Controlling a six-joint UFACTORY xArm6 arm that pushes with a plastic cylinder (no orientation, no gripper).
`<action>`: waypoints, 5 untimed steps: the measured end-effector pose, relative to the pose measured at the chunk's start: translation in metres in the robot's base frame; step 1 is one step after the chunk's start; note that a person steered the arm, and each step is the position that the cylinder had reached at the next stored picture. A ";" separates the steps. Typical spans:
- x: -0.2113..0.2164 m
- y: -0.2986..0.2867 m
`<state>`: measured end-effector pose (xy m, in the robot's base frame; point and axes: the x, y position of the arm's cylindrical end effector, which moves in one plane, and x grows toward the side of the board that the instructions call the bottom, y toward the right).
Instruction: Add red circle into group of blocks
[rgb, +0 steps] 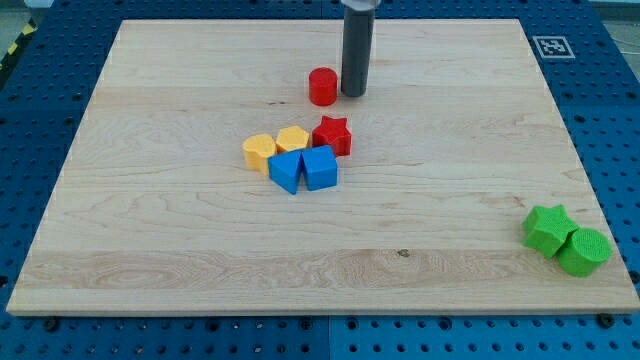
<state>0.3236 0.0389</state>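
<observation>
The red circle (322, 87) stands on the wooden board (150, 200) near the view's top centre. My tip (353, 94) is just to its right, touching or nearly touching it. Below them lies a group of blocks: a red star (332, 135), a yellow hexagon (293, 140), a yellow round-edged block (260, 152) and two blue blocks (285, 171) (320, 168). The red circle is a short gap above the red star, apart from the group.
A green star (548, 228) and a green circle (584, 251) sit together at the board's lower right corner. A blue pegboard (610, 120) surrounds the board. A small marker tag (552, 46) lies at the view's top right.
</observation>
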 end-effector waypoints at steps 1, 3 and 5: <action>-0.017 -0.014; 0.006 -0.066; -0.002 -0.062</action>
<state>0.3218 -0.0230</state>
